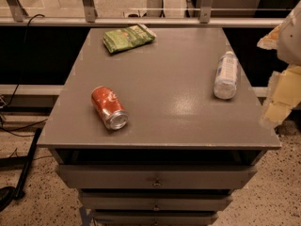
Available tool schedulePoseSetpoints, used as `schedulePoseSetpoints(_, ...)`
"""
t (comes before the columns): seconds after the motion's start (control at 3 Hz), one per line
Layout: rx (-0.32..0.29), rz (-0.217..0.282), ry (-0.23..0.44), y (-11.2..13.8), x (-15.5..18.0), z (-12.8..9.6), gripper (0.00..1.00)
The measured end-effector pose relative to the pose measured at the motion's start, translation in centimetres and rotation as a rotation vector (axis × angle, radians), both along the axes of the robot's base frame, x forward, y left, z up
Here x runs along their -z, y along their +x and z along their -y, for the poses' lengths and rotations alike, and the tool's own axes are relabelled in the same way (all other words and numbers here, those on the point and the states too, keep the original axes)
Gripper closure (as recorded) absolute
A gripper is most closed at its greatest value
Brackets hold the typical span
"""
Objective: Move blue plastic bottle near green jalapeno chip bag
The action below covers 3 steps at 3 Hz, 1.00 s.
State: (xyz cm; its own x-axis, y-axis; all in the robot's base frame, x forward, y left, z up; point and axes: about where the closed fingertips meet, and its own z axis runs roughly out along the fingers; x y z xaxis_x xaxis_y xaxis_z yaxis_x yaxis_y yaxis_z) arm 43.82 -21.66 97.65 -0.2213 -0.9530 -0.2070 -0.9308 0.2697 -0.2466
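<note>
Drawers [155, 177]: three grey fronts stacked beneath the surface, the topmost with a small fitting at its centre.

Surface [164, 79]: flat grey top carrying three items, all well apart from one another.

Red-orange soda can [109, 108]: front left, lying on its side, silver end turned toward the camera.

Blue plastic bottle [226, 75]: right side, near the edge, lying down with its white cap toward the back and its clear base toward the front. Nothing touches it.

Green jalapeno chip bag [128, 37]: back left, lying flat and crinkled, white end to the right, far across the surface from the bottle.

Hand [281, 91]: pale yellow and white, at the right border of the view, off the surface past its right edge, apart from the bottle. It is wide open.

Floor [263, 206]: speckled, with black cables [23, 168] at the left.
</note>
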Motion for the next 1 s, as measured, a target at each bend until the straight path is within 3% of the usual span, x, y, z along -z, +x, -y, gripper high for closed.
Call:
schedulePoseSetpoints(0.67, 0.027, 0.022, 0.016, 0.9, 0.3, -0.2, 0.0)
schedulePoseSetpoints(1.0, 0.103, 0.044, 0.068, 4.6, 1.6, -0.1, 0.0)
